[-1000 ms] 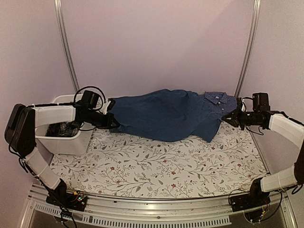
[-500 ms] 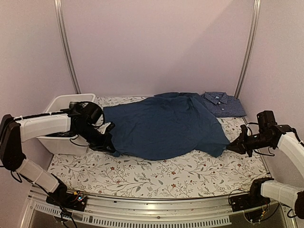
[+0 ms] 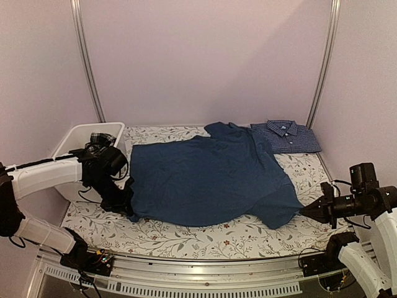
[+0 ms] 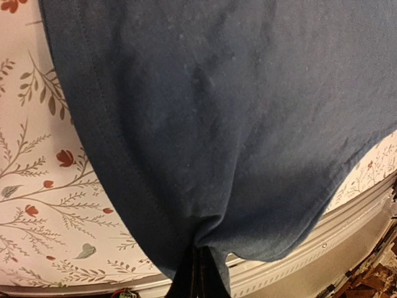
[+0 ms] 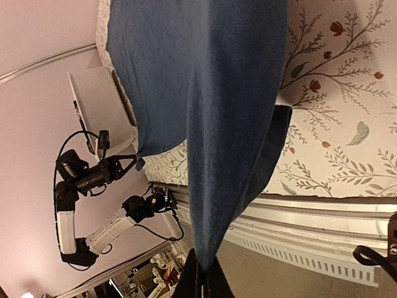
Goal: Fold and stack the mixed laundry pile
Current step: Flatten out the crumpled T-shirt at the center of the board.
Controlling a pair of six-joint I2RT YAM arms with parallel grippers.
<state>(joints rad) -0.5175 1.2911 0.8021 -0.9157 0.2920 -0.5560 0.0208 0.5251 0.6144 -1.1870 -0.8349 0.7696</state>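
The left gripper [image 3: 126,206] is pinching shut on one near corner of the plain dark blue soft-cloth T-shirt [image 3: 205,180] at about 8 o'clock on the table. The right gripper [image 3: 308,211] is clamping the other near corner at about 4 o'clock, and each wrist view is showing the fingers drawn together on a gathered tip of blue fabric. Between them the T-shirt is stretching broad and fairly flat over the middle of the floral-print tablecloth [image 3: 186,234], with only its held corners looking slightly raised. Out toward 1 o'clock, the blue-and-white small-check collared shirt [image 3: 286,136] is lying folded, just beside the T-shirt's far edge. At 10 o'clock, the black-and-white plaid cloth piece [image 3: 98,138] is waiting inside the white rectangular plastic tub [image 3: 69,135]. By my reading the job is running about a third done: one garment is folded and placed, the T-shirt is only being spread out with no fold made, and the plaid piece and the stacking are remaining. Against a second ago, both grippers are sitting much closer to the 6 o'clock edge. The T-shirt, then bunched near 12 o'clock and overlapping the checked shirt, is now lying drawn toward the near side and smoothed.
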